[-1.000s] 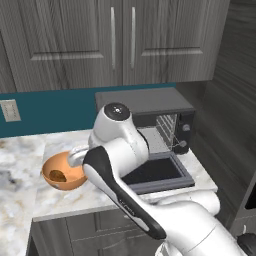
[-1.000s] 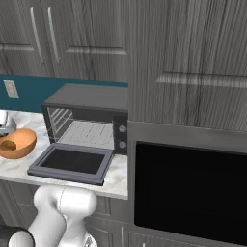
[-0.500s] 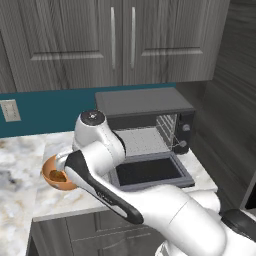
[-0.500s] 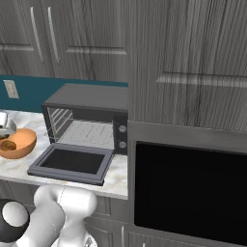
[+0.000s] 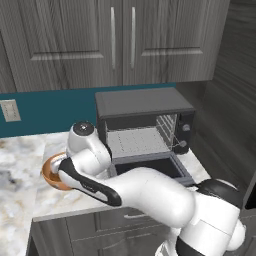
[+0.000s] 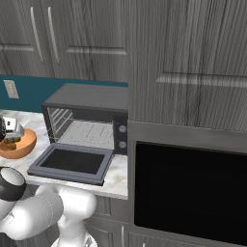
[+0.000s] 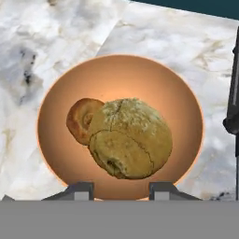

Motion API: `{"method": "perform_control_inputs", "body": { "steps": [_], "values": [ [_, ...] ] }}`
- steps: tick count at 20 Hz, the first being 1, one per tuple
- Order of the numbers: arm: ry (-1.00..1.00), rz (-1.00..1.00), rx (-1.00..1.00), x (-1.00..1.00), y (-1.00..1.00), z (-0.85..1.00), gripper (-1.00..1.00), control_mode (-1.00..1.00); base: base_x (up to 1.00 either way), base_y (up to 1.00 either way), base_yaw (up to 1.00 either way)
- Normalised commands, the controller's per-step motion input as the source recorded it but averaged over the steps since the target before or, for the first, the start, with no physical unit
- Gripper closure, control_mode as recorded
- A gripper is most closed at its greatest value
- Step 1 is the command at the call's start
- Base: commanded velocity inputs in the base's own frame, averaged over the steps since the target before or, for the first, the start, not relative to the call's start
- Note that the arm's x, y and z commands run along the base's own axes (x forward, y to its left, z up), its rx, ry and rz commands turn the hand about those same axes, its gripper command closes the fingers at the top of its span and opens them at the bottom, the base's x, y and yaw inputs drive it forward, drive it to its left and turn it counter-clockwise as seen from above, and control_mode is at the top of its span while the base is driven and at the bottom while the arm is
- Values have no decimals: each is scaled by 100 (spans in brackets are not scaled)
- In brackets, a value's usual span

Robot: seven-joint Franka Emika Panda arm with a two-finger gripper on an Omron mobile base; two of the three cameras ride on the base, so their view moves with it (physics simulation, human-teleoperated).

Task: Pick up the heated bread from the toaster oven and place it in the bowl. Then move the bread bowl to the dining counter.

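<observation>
Already the heated bread [image 7: 128, 140] lies inside the bowl [image 7: 56, 154], pressed against a smaller, browner lump [image 7: 80, 119] on one side of it. The bowl sits on the marble worktop [image 7: 154, 42], beside the toaster oven [image 5: 145, 125], whose door [image 5: 150, 167] hangs down open over a bare wire rack [image 5: 135, 142].

The gripper [image 7: 120, 190] hangs directly above the bowl, looking straight down into it. Its two fingertips [image 7: 79, 190] stand a moderate gap apart at the near rim, one on each side of the bread's lower edge, and nothing lies between them. The bread rests just ahead of the tips, towards the bowl's centre, so the rim below them is the closest thing to grasp. Judged from this, the next step is to take the bowl by that rim, since carrying it to the dining counter is what remains.

The hand view gives the bowl's contents and the spacing of the tips. The left base view hides the bowl mostly behind the arm, leaving an orange crescent, but shows the oven's empty interior. The right base view shows the bowl from the side, at the picture's left edge.
</observation>
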Motion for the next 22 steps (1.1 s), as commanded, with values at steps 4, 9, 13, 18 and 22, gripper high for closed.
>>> {"method": "perform_control_inputs", "body": {
  "steps": [4,9,13,18,22],
  "values": [
    [5,0,0,38,36,-46,100,-100,0,0,0],
    [2,0,0,39,32,-36,-100,-100,0,0,0],
    [1,-7,0,-6,3,30,-100,-100,0,0,0],
    [2,-19,2,-22,-23,23,-100,-100,0,0,0],
    [18,-29,12,-18,-68,-4,-100,-100,0,0,0]
  ]
}}
